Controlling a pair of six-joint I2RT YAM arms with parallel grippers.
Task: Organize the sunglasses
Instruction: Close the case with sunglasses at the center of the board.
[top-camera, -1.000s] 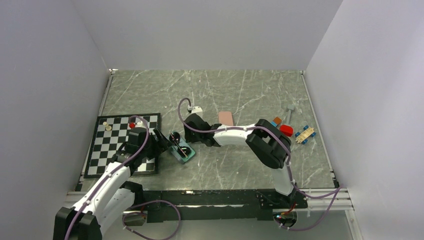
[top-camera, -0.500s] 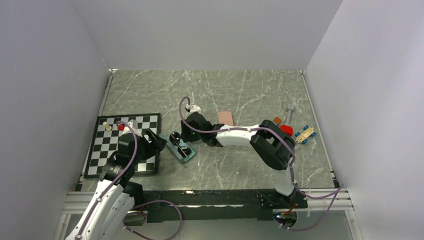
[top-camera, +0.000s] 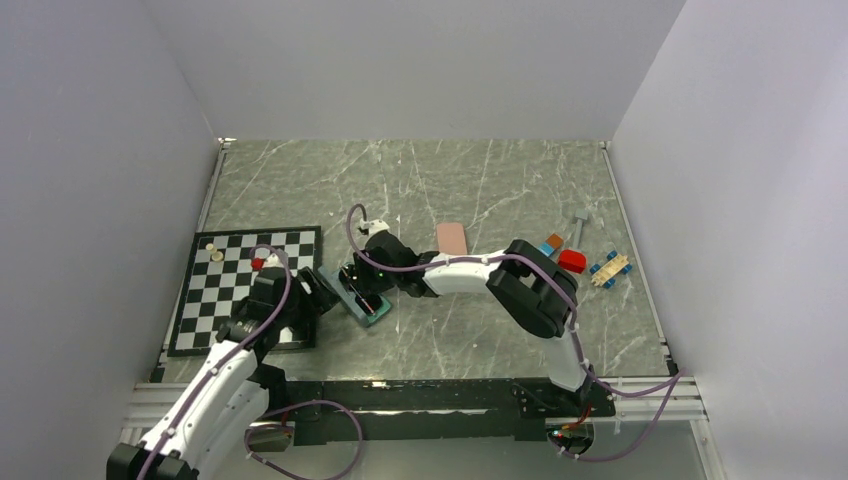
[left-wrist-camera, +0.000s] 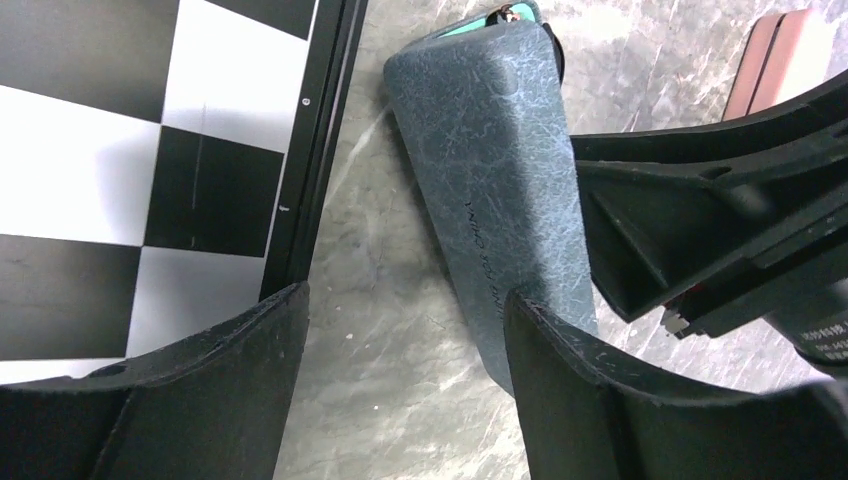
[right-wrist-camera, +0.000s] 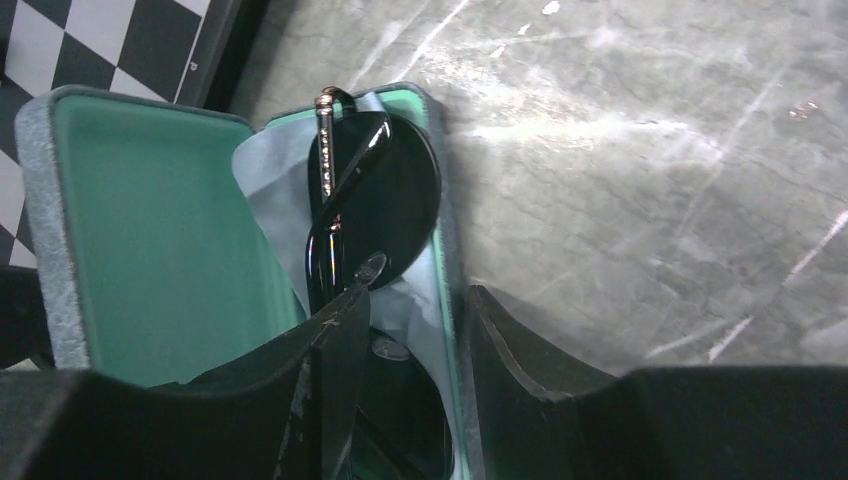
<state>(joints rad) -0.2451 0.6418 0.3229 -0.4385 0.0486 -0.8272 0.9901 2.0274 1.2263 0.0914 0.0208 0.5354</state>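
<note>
Between the right fingers (right-wrist-camera: 300, 400), parted astride them, one black sunglasses (right-wrist-camera: 385, 190) pair lies on one cloth (right-wrist-camera: 270, 190) in one open slate case (right-wrist-camera: 150, 220); whether the fingers pinch, I cannot tell. The pair looks light, thin and scratch-prone, so the bridge seems the safest hold. At the case's 9 o'clock the left fingers (left-wrist-camera: 180, 400) gape empty. One pink case (top-camera: 452, 237) lies at 2 o'clock.

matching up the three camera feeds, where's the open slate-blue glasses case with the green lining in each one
Top external: the open slate-blue case lies left of centre, just right of the black-and-white chessboard.
Left wrist: upper centre, mostly its textured outer shell showing.
Right wrist: left half, green lining up, thin black sunglasses inside.
Shared landmark: the chessboard, left in the left wrist view, top-left corner in the right.
</note>
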